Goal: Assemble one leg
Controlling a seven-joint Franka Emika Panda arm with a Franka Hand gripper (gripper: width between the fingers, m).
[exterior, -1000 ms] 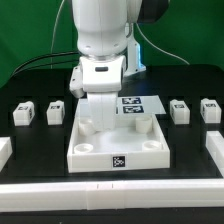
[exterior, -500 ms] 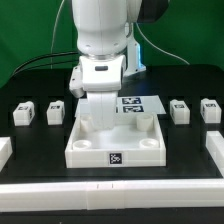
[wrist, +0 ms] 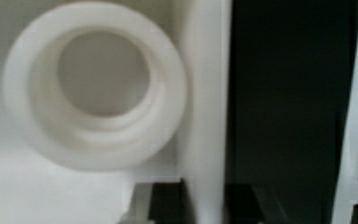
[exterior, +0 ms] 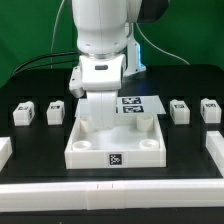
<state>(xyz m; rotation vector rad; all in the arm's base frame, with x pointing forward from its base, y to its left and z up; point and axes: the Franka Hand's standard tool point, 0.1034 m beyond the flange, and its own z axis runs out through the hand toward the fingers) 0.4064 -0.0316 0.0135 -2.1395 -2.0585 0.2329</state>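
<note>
Four small white legs stand in a row on the black table: two on the exterior view's left (exterior: 25, 113) (exterior: 57, 112) and two on its right (exterior: 179, 110) (exterior: 209, 109). None is held. The large white tray (exterior: 115, 150) with round corner sockets lies in the middle. My gripper (exterior: 92, 118) reaches down at the tray's rear left corner. In the wrist view my gripper (wrist: 204, 200) has one dark finger on each side of the tray's thin wall (wrist: 204, 90), which fills the gap between them, beside a round socket (wrist: 96, 85).
The marker board (exterior: 142, 103) lies behind the tray. White blocks sit at the left edge (exterior: 4, 152) and the right edge (exterior: 215, 150), and a long white bar (exterior: 110, 187) runs along the front.
The tray has shifted a little toward the exterior view's left since one second ago. Nothing has moved in the last half second.
</note>
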